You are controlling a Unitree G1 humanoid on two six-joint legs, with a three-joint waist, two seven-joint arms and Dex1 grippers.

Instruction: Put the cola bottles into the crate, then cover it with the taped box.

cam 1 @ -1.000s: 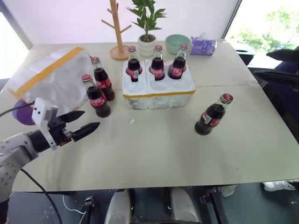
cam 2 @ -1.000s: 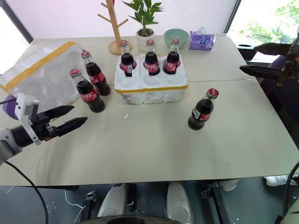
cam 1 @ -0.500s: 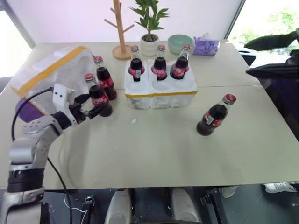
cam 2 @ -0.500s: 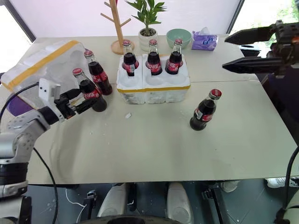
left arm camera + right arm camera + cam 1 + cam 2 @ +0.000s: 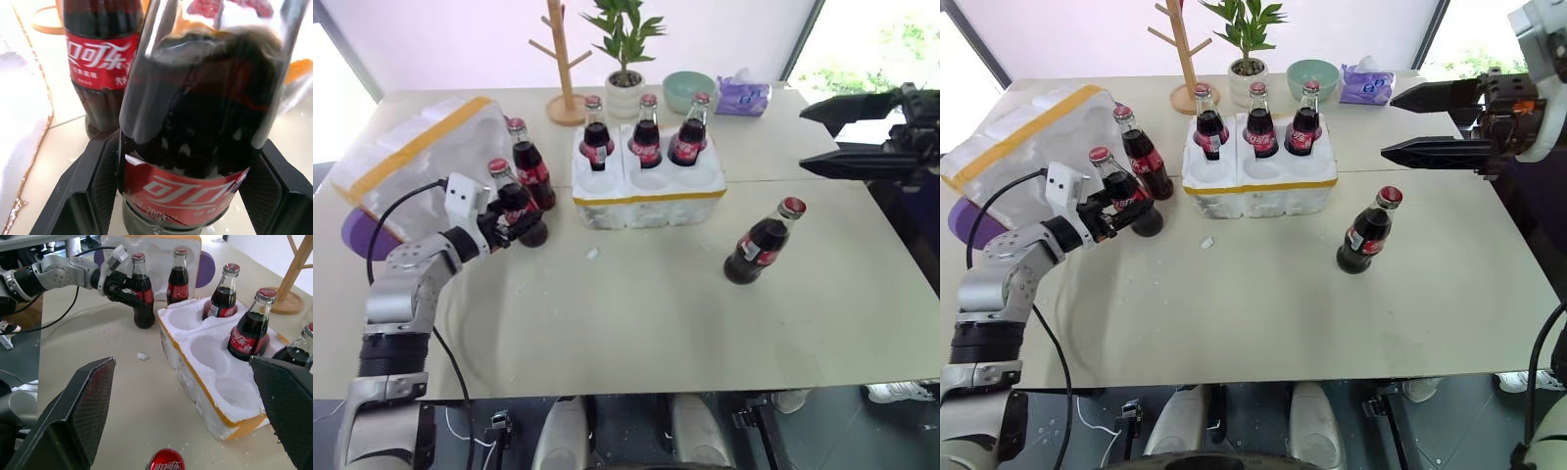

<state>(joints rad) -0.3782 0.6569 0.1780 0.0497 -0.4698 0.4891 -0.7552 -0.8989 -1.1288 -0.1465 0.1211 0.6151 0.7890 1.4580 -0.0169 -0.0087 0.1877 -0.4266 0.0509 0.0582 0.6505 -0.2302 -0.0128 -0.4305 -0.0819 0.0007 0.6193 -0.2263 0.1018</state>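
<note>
Three cola bottles (image 5: 647,129) stand in the back wells of the white crate (image 5: 646,196), which has a yellow tape band. Two more stand left of it, by the taped box (image 5: 421,162). My left gripper (image 5: 516,221) is shut on the nearer one (image 5: 190,127), with a finger pad (image 5: 105,181) pressed to each side; the other bottle (image 5: 530,164) stands just behind. A sixth bottle (image 5: 759,245) stands alone right of the crate. My right gripper (image 5: 803,139) hangs open in the air at the right, above and behind that bottle.
At the table's back stand a wooden rack (image 5: 566,59), a potted plant (image 5: 625,59), a green bowl (image 5: 685,90) and a purple tissue pack (image 5: 741,96). A foam crumb (image 5: 594,254) lies in front of the crate. Something purple (image 5: 357,230) pokes out beside the taped box.
My left gripper moved forward to the nearer left bottle and closed around it. My right gripper swung in from the right edge toward the table, still open.
</note>
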